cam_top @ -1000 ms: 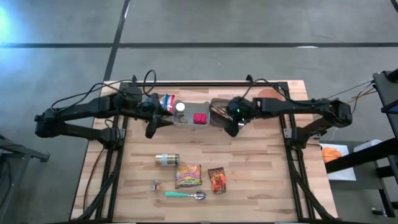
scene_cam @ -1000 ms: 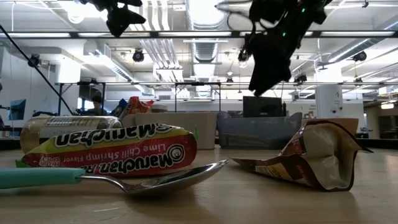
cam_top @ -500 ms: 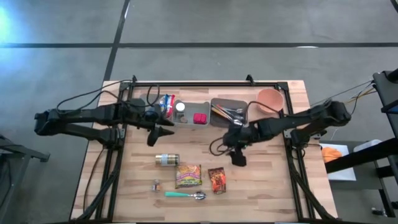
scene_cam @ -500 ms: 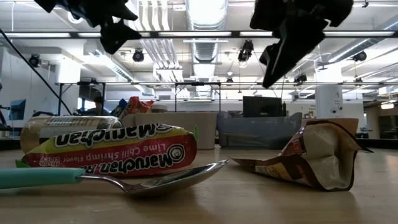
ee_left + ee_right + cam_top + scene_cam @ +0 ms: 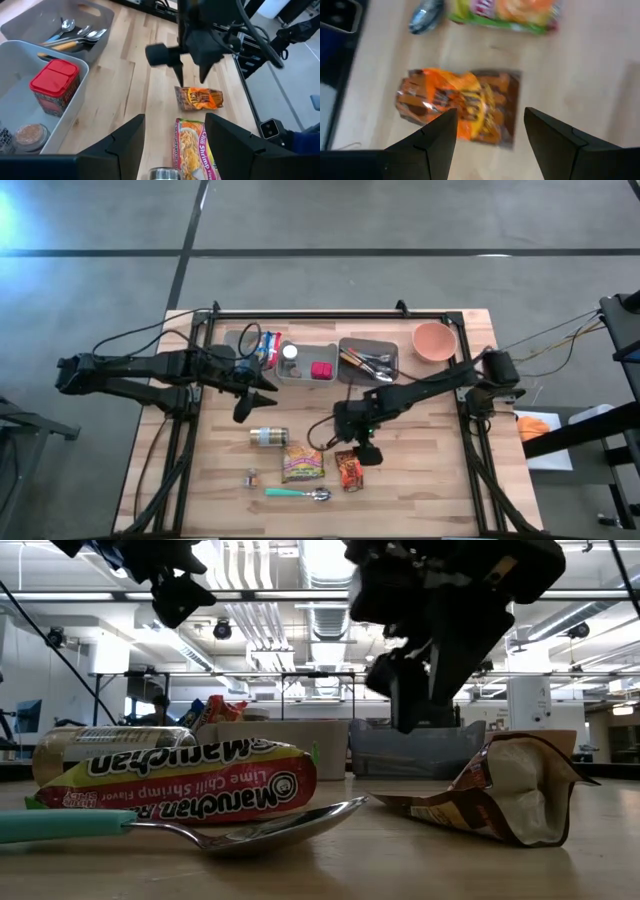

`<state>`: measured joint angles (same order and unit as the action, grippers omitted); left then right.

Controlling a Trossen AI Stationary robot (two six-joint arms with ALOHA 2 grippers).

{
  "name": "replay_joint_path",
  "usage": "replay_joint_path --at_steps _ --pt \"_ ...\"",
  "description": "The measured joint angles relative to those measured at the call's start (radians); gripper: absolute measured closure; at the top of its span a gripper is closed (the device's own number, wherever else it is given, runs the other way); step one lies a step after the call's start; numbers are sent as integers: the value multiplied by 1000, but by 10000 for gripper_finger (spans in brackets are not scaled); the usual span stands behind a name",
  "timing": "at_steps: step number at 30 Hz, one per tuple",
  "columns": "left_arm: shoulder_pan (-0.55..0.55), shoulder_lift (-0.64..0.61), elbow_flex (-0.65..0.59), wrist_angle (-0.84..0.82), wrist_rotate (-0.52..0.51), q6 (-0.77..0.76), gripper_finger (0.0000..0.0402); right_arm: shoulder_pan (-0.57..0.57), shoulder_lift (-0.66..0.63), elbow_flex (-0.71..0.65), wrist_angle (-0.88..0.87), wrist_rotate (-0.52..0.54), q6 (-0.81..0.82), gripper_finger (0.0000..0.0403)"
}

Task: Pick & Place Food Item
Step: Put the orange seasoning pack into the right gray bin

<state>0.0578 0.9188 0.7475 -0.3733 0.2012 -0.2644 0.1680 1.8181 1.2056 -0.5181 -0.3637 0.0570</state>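
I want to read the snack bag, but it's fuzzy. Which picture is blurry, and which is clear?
Right wrist view: the orange bag is smeared with blur and unreadable. Left wrist view: the same bag is sharper, but small. Low view: the noodle pack is crisp and its printing shows upside down.

Setting: robotics lab | Floor (image 5: pixel 400 220): bare grey concrete | Ceiling: exposed ducts (image 5: pixel 325 615) and strip lights (image 5: pixel 250 595) | Background: monitors (image 5: pixel 428 710) on benches | Rig: wooden table (image 5: pixel 420 470) in a black metal frame (image 5: pixel 330 313), cables trailing
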Motion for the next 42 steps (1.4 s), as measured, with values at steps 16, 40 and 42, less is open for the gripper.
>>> replay_joint_path --at_steps 16,40,42 --pt "0 0 -1 -47 -1 32 192 -2 220 165 -31 -142 -222 175" --pt "0 0 -1 -46 -4 6 192 73 114 168 -167 127 593 176" --pt "0 0 -2 -47 -4 6 192 107 72 167 -195 191 727 175"
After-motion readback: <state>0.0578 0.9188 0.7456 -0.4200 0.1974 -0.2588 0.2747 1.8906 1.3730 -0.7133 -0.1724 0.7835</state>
